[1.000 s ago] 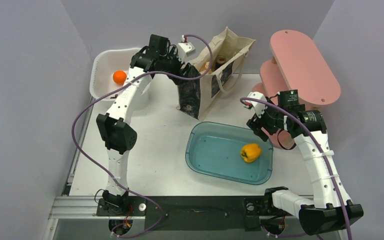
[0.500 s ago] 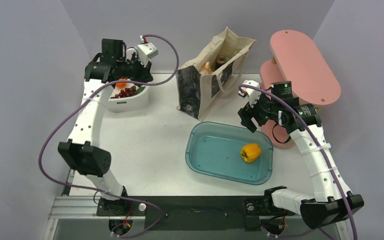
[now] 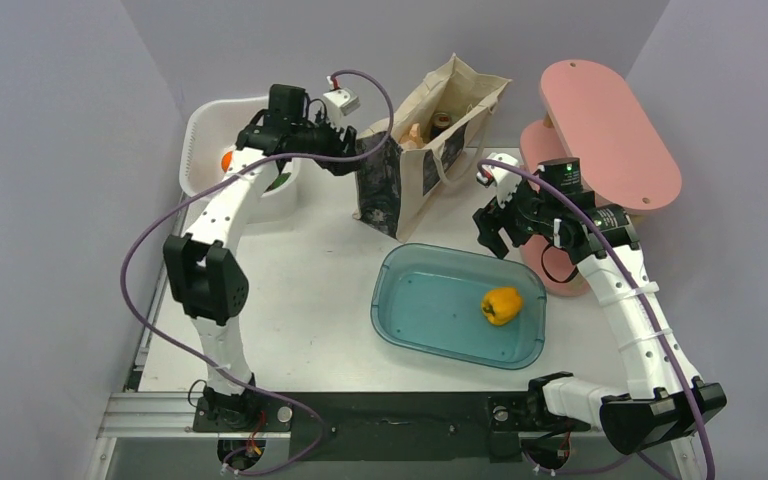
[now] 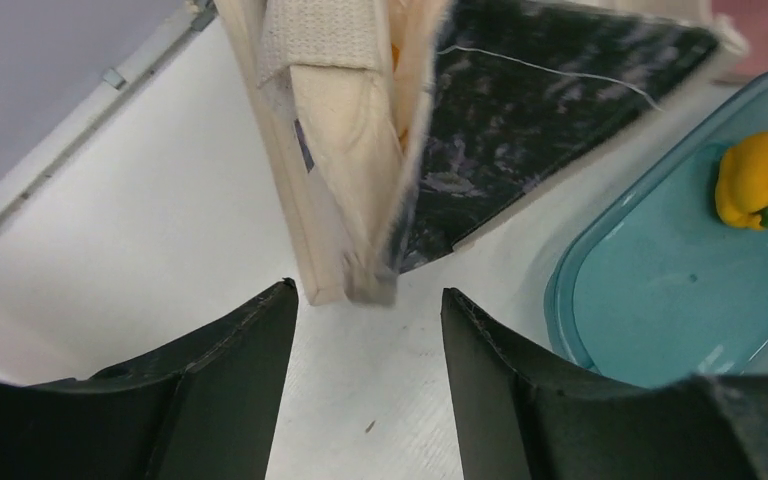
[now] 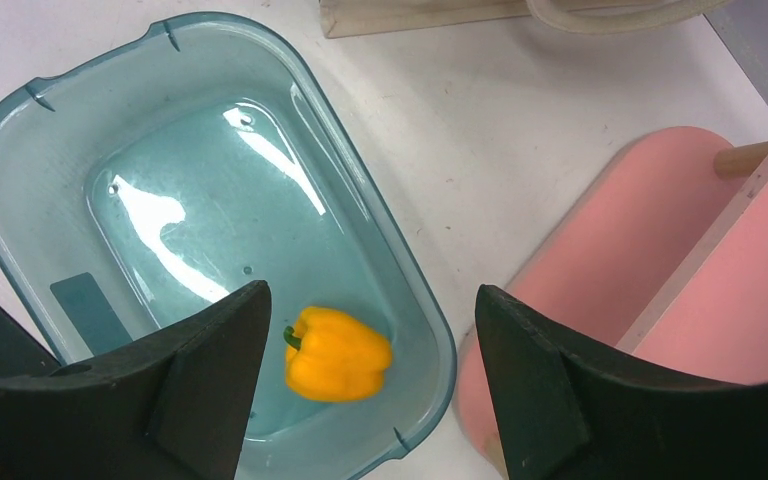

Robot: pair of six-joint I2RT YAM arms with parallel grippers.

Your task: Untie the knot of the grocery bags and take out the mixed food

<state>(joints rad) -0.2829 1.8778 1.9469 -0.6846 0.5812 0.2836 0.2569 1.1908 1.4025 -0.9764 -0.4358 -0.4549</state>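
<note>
**Item 1. Left gripper** [image 4: 368, 308]. Jaws stood partly apart with nothing held. The wrist view showed bare white table [image 3: 300, 290] in the gap. The upper corner of the canvas tote [image 3: 430, 130] lay just beyond the fingertips, lined up with the gap and not clamped. The arm reached over the far left of the table, past a white bin [image 3: 205, 125].

**Item 2. Right gripper** [image 5: 370, 300]. Jaws stood wide apart and empty. It hung over the far right edge of a teal tub [image 5: 30, 120], which was sitting near the table's front centre. A yellow bell pepper [image 5: 340, 352] lay in the tub's right end. A pink tiered stand [image 3: 600, 130] was just to the right.

**Item 3. Canvas tote.** Cream cloth with dark floral side panels, upright at the far centre of the table, mouth open. The left gripper was at its left side.

**Item 4. Plastic bag** [image 3: 415, 134]. Only a peach-orange patch showed in the tote's mouth. The knot could not be made out, and a dark round top beside the bag could not be identified.

**Item 5. Round orange fruit** [image 3: 227, 160]. In the white bin, partly hidden by the left arm.
</note>
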